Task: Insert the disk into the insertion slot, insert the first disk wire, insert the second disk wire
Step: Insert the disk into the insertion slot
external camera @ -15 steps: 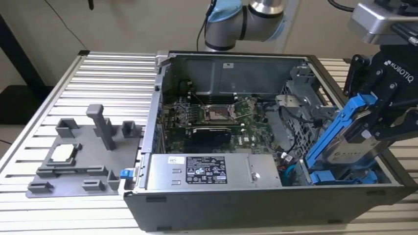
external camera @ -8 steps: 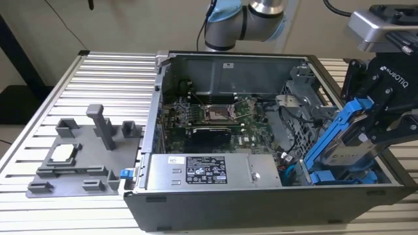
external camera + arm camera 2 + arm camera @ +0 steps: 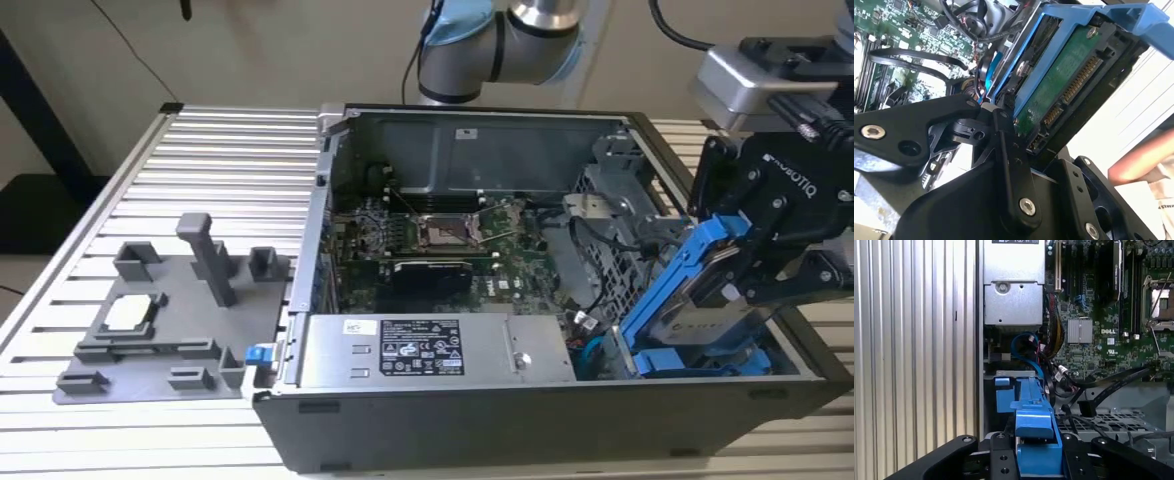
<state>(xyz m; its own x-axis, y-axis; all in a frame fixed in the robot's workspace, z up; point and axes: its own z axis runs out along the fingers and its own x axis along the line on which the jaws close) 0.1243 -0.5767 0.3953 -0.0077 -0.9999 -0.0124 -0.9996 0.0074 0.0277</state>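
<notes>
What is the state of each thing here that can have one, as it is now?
computer case: lying on its side, open on top.
disk: held tilted, lower end inside the case, not lying flat.
gripper: shut on the disk.
processor socket: bare, no cooler mounted.

arm (image 3: 501, 40): silver-grey, blue joint caps | claw (image 3: 755, 262): black links, silver screws

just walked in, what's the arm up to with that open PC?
The arm's tool is shut on the blue-framed disk, holding it steeply tilted at the exterior view's right end of the open black case. Its lower end dips inside, not yet seated. In the second wrist view its connectors are bare, no wire plugged in.
</notes>
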